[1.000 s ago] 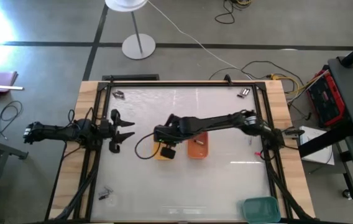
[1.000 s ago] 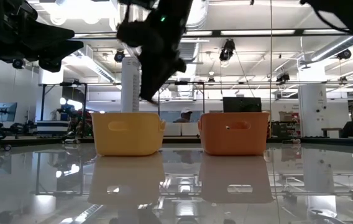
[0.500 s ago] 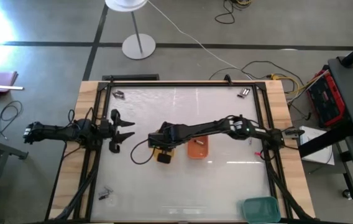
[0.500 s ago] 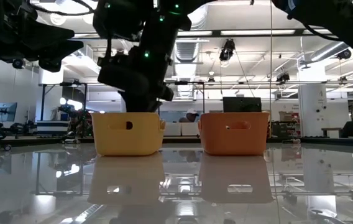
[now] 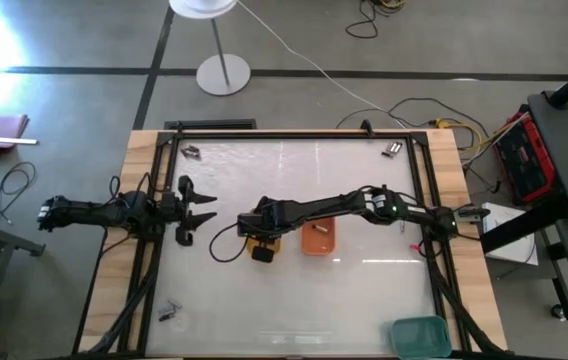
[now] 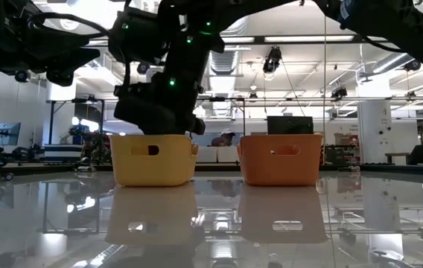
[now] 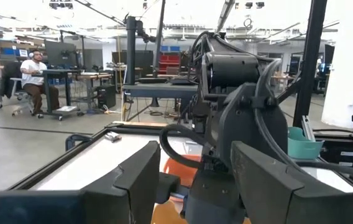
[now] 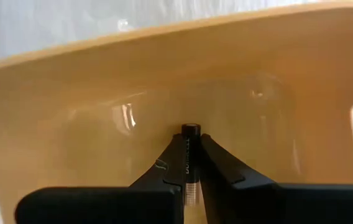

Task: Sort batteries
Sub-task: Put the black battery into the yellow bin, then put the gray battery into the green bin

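One battery [image 8: 189, 160] is pinched in the right gripper [image 8: 189, 163], which has dropped from above the yellow tray [image 5: 260, 250] into it since a second ago. We judge release is next. Left gripper [image 5: 198, 210] waits open at the table's left.

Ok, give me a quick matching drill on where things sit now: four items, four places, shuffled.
Items:
1. right tool
2. left tool
3. teal tray
4. orange tray

Places:
A. near right corner of the table
B. beside the yellow tray, on its right
C. inside the yellow tray, pinching a battery
D. waiting at the table's left edge, open

Pairs: 1-C, 2-D, 3-A, 4-B
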